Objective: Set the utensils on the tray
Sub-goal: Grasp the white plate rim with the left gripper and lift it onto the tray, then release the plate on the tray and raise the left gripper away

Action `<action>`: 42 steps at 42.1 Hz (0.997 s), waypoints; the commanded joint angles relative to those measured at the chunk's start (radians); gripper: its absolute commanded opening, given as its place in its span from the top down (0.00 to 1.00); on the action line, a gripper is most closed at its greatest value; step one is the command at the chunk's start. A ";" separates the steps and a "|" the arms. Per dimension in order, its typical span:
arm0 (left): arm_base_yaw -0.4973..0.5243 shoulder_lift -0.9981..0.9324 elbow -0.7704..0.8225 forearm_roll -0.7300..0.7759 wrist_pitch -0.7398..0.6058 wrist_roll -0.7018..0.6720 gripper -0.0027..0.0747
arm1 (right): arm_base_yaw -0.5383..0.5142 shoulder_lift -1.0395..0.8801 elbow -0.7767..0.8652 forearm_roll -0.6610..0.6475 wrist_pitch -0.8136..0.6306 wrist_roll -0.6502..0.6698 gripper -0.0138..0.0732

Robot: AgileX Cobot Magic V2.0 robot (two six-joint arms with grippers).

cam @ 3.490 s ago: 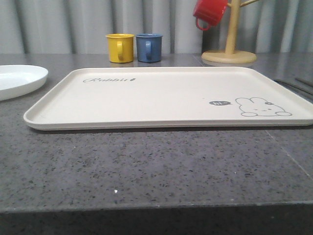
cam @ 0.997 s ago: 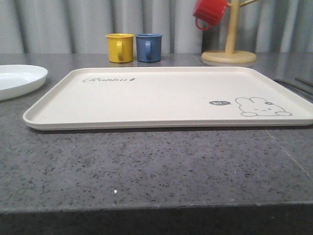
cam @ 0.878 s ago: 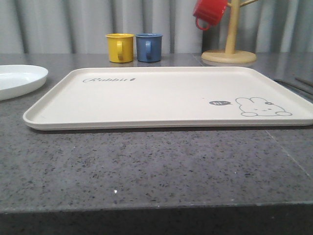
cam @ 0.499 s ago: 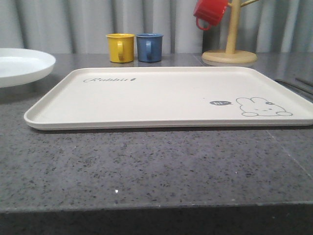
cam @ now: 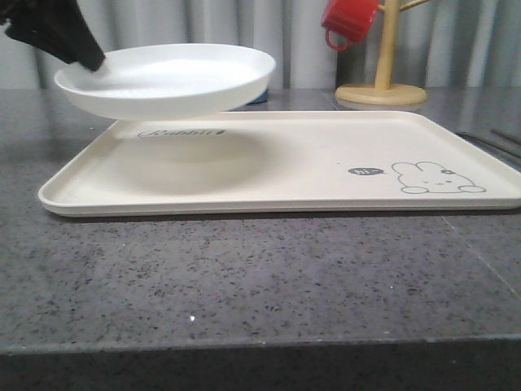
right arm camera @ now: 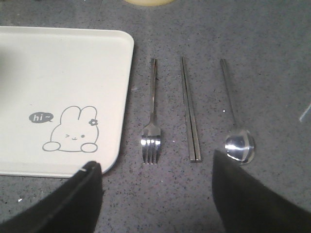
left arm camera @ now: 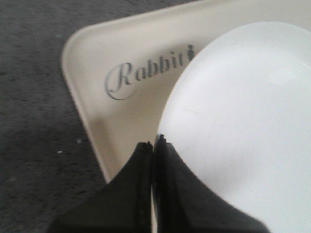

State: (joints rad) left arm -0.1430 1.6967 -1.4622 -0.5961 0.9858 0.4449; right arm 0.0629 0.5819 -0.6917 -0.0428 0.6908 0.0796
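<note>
Front view: the plate [cam: 167, 79] is up off the counter now, pinched by the left gripper [cam: 85, 59], hovering over the tray's [cam: 285, 167] far-left area. Right gripper [right arm camera: 155, 189] spread wide, fork [right arm camera: 152, 121] waiting.

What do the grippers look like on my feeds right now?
Both look matte black with no markings or cables in view. The left gripper has two flat fingers that taper to narrow tips; it appears as a dark angular shape in the front view. The right gripper has two broad, blunt, rounded black fingers.
</note>
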 commanded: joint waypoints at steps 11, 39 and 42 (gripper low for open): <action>-0.099 0.071 -0.034 -0.001 -0.044 0.003 0.99 | -0.002 0.010 -0.029 -0.014 -0.062 -0.003 0.25; -0.146 -0.058 -0.089 0.048 0.003 -0.007 0.48 | -0.002 0.010 -0.029 -0.014 -0.062 -0.003 0.25; -0.222 -0.116 -0.085 0.123 0.016 -0.007 0.48 | -0.002 0.010 -0.029 -0.014 -0.062 -0.003 0.25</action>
State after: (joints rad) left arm -0.2823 1.6981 -1.5151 -0.4983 0.9979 0.4449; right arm 0.0629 0.5819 -0.6917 -0.0451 0.6908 0.0796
